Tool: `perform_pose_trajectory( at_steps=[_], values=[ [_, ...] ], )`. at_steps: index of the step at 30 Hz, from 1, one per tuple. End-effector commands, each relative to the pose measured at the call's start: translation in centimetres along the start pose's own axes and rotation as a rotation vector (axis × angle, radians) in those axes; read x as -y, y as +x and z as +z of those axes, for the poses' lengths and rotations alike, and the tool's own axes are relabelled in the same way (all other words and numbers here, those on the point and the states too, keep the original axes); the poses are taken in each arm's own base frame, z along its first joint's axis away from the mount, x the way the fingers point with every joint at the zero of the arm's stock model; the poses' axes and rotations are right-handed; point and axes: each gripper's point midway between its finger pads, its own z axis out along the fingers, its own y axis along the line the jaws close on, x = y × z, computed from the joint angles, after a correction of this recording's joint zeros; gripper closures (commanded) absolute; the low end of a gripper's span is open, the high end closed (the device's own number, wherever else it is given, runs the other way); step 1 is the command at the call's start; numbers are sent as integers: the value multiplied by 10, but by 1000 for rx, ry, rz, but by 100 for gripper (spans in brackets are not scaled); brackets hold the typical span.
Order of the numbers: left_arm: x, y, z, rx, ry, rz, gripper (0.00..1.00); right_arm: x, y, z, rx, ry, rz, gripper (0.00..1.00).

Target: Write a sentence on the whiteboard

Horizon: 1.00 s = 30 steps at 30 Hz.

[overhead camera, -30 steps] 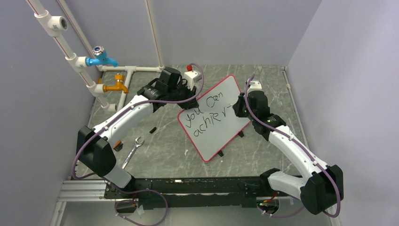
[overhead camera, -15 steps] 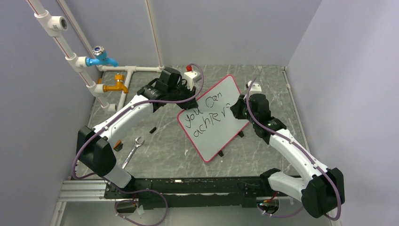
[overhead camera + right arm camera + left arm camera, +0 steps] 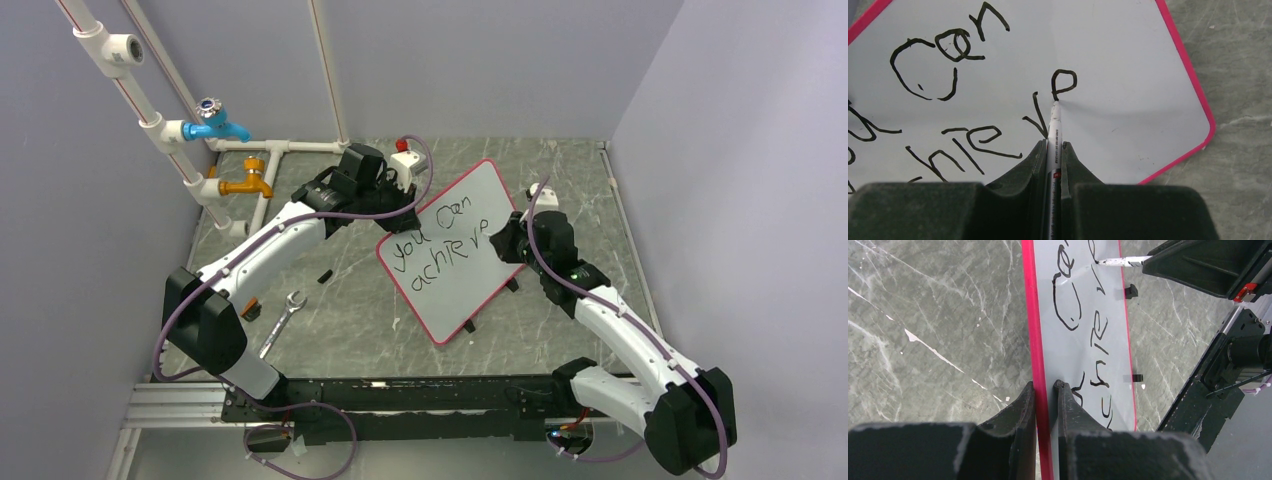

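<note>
Slid lower in the overhead view since a second ago: the black right gripper (image 3: 497, 243), with its white arm's elbow swung out toward the lower right corner. Gained meanwhile on the small flat rectangular whiteboard (image 3: 455, 285), glossy white face and thin red-pink rim: one more looped letter at the end of the second line of black handwriting.

Set on a diagonal at centre frame overhead, on the grey marbled table top (image 3: 340, 300), with small black feet showing along its lower right edge. Flanked by both arms, one at the upper left rim, one at the right.

Seen from the left wrist: left gripper (image 3: 1045, 387) at bottom centre, fingers (image 3: 1020, 405) nipped shut on the whiteboard (image 3: 1083, 315) at its rim, one finger outside the red-pink edge, the other pressed on the white face beside the lettering. Running away from those fingers toward the top of the frame, the rim and the writing.

Seen from the right wrist: right gripper (image 3: 1054, 145) at bottom centre, fingers clamped tight on a thin white marker (image 3: 1054, 125) with black print on its barrel. Tip resting on the whiteboard (image 3: 1128, 75) at mid-frame, just below the loop of the last letter, ahead of the fingertips. Same marker (image 3: 1123, 261) entering from the upper right in the left wrist view, tip on the white face.

Elsewhere overhead: a silver open-ended wrench (image 3: 283, 322) at lower left on the table; a blue tap (image 3: 215, 125) and a yellow tap (image 3: 247, 185) on white plastic pipes (image 3: 150, 115) at upper left.
</note>
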Motion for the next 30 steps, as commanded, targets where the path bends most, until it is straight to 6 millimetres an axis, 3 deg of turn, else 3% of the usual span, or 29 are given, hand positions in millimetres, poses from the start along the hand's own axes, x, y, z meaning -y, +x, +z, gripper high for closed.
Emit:
perform_pose_trajectory(
  at_steps=[1,11,17,20,23,26,30],
  values=[
    [2,-30,-11,94,-17,121,100,10,32,0,-100,32,10,100],
    [2,-30,-11,94,-16,121,100,27,24,-3,-69,131,-8,100],
    [3,-31,-12,96,-14,122,100,26,-29,-2,35,203,-37,100],
    [3,-31,-13,100,-14,122,100,18,-63,-12,93,211,-54,100],
    [4,-32,-15,106,-14,124,100,5,-82,-29,137,165,-52,100],
    [6,-33,-15,109,-8,123,100,-6,-79,-43,142,93,-50,100],
    [6,-33,-15,110,-7,121,100,-20,-57,-52,95,-16,-48,100]
  ],
)
